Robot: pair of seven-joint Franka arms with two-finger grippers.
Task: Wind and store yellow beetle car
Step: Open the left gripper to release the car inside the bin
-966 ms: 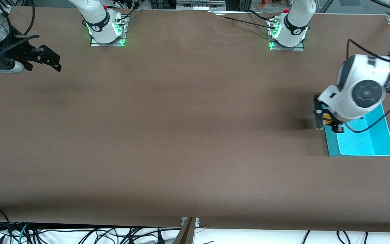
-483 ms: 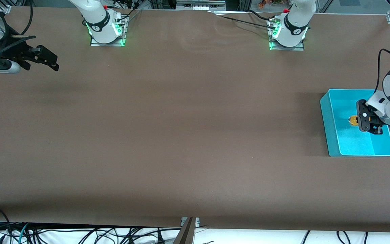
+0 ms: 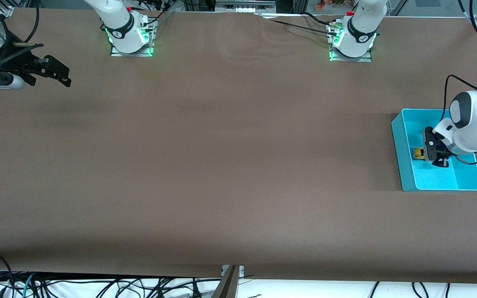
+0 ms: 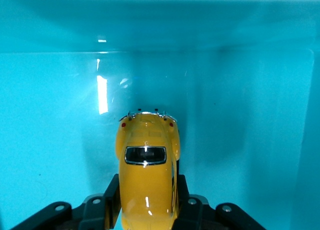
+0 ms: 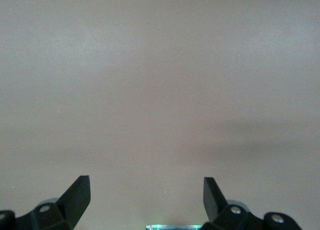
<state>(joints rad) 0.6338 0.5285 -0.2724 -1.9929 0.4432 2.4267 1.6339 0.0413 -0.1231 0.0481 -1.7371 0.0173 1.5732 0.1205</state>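
Note:
The yellow beetle car (image 3: 418,153) (image 4: 146,140) is low inside the cyan bin (image 3: 396,140), close to the bin wall that faces the right arm's end. My left gripper (image 3: 425,155) (image 4: 147,200) reaches down into the bin and is shut on the car, one black finger against each side of its body. The bin's floor (image 4: 240,115) and wall fill the left wrist view. My right gripper (image 3: 62,76) (image 5: 147,190) waits over bare table at the right arm's end, open with nothing between its fingers.
The bin stands at the left arm's end of the brown table (image 3: 230,165). The two arm bases (image 3: 131,37) (image 3: 352,41) stand along the table's edge farthest from the front camera. Cables hang below the near edge.
My left gripper carried the car from over the bin's edge into the bin, then lower and toward the wall facing the right arm's end. The right arm has barely moved.

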